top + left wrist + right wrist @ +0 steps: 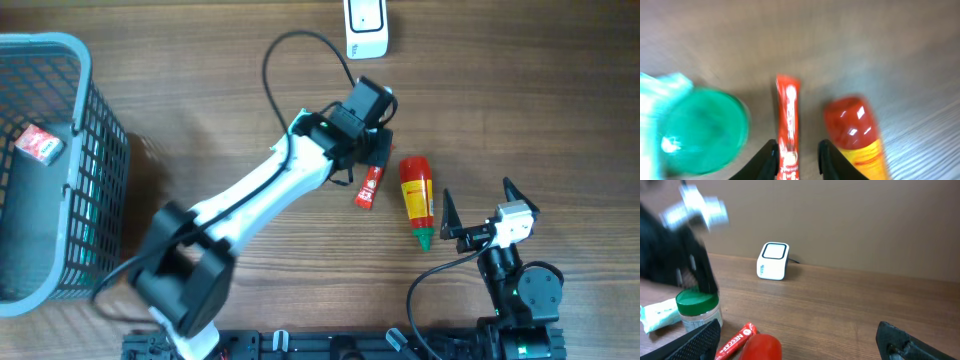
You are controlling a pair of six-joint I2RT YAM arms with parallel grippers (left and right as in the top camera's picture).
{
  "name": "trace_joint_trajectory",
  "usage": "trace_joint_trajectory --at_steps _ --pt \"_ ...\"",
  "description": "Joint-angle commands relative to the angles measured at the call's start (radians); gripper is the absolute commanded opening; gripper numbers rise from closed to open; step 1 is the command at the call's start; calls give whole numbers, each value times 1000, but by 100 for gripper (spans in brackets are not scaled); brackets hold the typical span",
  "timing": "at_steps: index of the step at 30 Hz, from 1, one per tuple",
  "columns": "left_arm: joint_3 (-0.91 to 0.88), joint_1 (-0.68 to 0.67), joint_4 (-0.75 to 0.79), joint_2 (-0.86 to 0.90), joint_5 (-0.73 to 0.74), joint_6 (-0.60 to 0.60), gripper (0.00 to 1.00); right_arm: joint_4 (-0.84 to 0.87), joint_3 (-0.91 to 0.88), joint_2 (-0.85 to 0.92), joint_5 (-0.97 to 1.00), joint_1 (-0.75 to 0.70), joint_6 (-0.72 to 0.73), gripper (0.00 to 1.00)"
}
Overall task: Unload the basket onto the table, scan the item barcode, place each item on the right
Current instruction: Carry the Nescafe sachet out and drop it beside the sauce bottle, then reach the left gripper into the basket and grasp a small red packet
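Note:
A red Nescafe stick (788, 115) lies on the wooden table, also seen from above as the stick (369, 187). My left gripper (797, 152) is in the air well above the table with the jaws a little apart. From above, the left gripper (372, 155) is just behind the stick. The white barcode scanner (366, 28) stands at the far edge and shows in the right wrist view as the scanner (773, 260). My right gripper (476, 217) is wide open and empty.
A red and yellow sauce bottle (417, 196) lies right of the stick. A green-lidded jar (698, 307) and a pale packet (657, 316) sit by the left gripper. A grey basket (95, 150) at the left holds a red and white pack (38, 145).

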Motion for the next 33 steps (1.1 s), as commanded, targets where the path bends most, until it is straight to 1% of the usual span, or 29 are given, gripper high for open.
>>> trace_joint_trajectory --at_steps 1,4,6,8,10,13,15,16,18,20,21,25,27,28,31,33 --pt "47 28 3 -213 -232 16 34 5 -1 -5 17 3 -17 100" --pt "47 80 -12 -340 -382 16 39 5 -1 -5 17 3 -17 100" --pt "47 127 -24 -396 -447 12 41 5 -1 -5 17 3 -17 100" --pt "47 198 -37 -445 -480 12 50 5 -1 -5 17 3 -18 100" --pt "47 283 -53 -480 -482 12 65 5 -1 -5 17 3 -17 100" --pt "47 429 -101 -516 -482 10 77 5 -1 -5 17 3 -17 100" --pt "47 526 -148 -531 -482 -54 79 5 -1 -5 17 3 -17 100" --pt "47 628 -198 -542 -481 -146 81 5 -1 -5 17 3 -17 100" --pt "47 725 -238 -545 -473 -221 83 5 -1 -5 17 3 -17 100" --pt "47 859 -275 -544 -412 -280 87 5 -1 -5 17 3 -17 100" --pt "47 914 -281 -542 -370 -281 88 5 -1 -5 17 3 -18 100" --pt "46 1128 -273 -515 -237 -291 92 5 -1 -5 17 3 -17 100" --pt "46 1212 -275 -486 -232 -323 93 5 -1 -5 17 3 -17 100" --pt "46 1279 -282 -448 -225 -338 93 5 -1 -5 17 3 -17 100" --pt "46 1351 -288 -371 -198 -342 88 5 -1 -5 17 3 -17 100" --pt "46 1382 -286 -310 -196 -364 80 5 -1 -5 17 3 -17 100"
